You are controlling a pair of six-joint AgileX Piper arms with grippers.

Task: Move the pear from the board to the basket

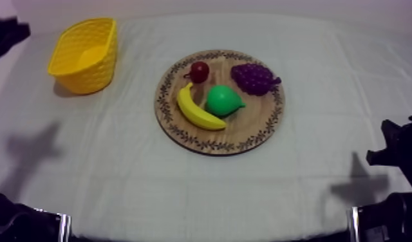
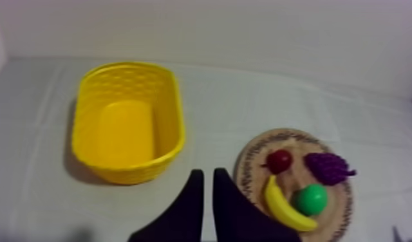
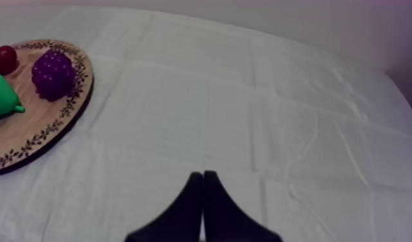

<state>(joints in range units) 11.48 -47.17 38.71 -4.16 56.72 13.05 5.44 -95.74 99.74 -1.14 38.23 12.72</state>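
Left wrist view: your left pincer [image 2: 208, 172] hangs over the cloth-covered worktop [image 2: 279, 90]. Its two black fingers stand a narrow slit apart, with nothing between them. Just beyond the fingertips stands the yellow basket [image 2: 125, 172], upright with its mouth facing up. Near it, past the other finger, lies the round wooden board [image 2: 244, 175] with its patterned rim. The green pear [image 2: 310, 199] rests on that board, just beside the banana [image 2: 282, 207]. The small red fruit [image 2: 279, 161] and the purple bunch of grapes [image 2: 327, 167] lie on the board behind them.

Right wrist view: your right pincer [image 3: 203, 174] is pressed together into a narrow wedge and grips nothing. It sits over bare cloth, well apart from the board, with the grapes as the fruit on the side nearest it.

Top view: the basket stands toward the far left of the worktop, well apart from the board at the middle. The pear lies near the board's centre, between the banana and the grapes.
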